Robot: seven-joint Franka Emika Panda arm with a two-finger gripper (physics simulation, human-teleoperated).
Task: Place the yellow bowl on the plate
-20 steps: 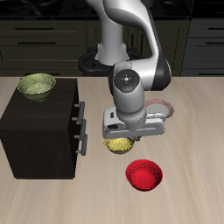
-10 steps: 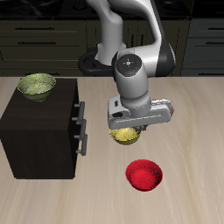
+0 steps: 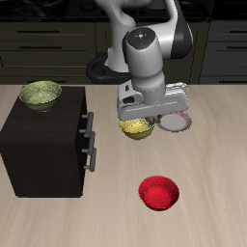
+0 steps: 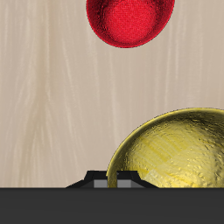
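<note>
Directly under the claw hangs the yellow bowl, mottled golden, upright, and seemingly clear of the bench; the wrist view shows its speckled inside right against the claw body, rim pinched there, fingers themselves mostly hidden. Claw pressed together on the bowl's rim as far as visible. Just beside the claw, on the side away from the cabinet, lies the plate, pale centre, thin reddish rim, flat on the bench, partly covered by the claw housing; bowl is beside it, not over its centre. Nearer the bench's front edge than the claw sits the red bowl, glossy, upright, well apart from the held bowl; also seen from the wrist. On the claw's other side stands a dark cabinet with handles facing the claw. A paler yellow-green bowl rests on its top.
</note>
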